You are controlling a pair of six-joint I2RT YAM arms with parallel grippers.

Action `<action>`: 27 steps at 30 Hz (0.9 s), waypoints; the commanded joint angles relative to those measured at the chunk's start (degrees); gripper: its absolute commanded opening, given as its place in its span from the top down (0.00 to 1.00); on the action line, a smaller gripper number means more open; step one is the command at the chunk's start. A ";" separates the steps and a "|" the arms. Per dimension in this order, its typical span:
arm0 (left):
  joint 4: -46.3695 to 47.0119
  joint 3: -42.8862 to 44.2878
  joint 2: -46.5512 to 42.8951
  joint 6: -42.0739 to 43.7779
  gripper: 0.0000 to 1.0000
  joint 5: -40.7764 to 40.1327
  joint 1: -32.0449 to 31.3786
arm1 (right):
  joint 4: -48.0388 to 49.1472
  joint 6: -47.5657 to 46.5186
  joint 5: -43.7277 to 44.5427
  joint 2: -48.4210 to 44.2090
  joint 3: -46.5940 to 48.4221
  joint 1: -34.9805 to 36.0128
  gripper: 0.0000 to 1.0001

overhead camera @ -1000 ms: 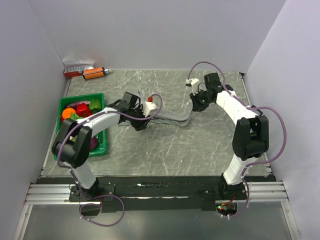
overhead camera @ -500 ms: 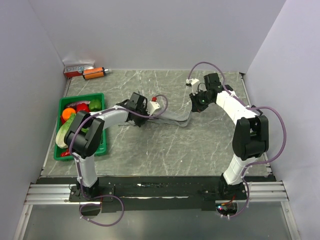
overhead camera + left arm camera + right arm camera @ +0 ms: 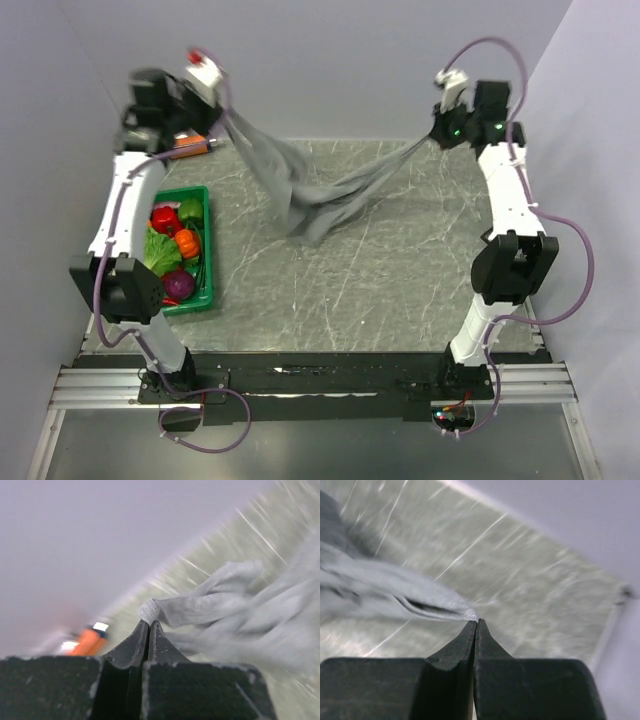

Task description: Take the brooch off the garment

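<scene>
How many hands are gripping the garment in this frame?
2. The left hand pinches a bunched end of the garment at the far left; the right hand pinches its other edge at the far right.

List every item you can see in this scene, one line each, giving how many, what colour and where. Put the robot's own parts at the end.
garment: one, grey, hanging stretched between both arms above the table
whitish nub: one, off-white, at the left fingertips; brooch or cloth corner, cannot tell
crate: one, green, left side of the table
toy produce: several, red, orange, green, purple, inside the crate
orange item: one, back-left by the wall, partly hidden
table: one, grey marbled
left fingers: two, black, shut on the garment, raised back-left
right fingers: two, black, shut on the garment, raised back-right
</scene>
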 commanded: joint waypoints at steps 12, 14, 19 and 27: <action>-3.80 -9.39 -10.52 2.62 0.99 10.92 7.72 | 5.27 1.28 2.34 -7.58 0.30 -4.44 1.00; -6.35 -15.13 -15.53 3.94 0.99 11.26 8.33 | 3.77 -0.84 2.25 -12.24 -4.82 -4.88 1.00; -15.56 -35.34 -27.29 11.84 0.99 11.09 8.33 | -0.09 -5.49 0.85 -24.88 -26.44 -5.58 1.00; -9.56 -46.89 -29.89 3.97 0.35 5.38 8.33 | -4.06 -7.27 -1.88 -26.59 -43.17 -5.41 1.00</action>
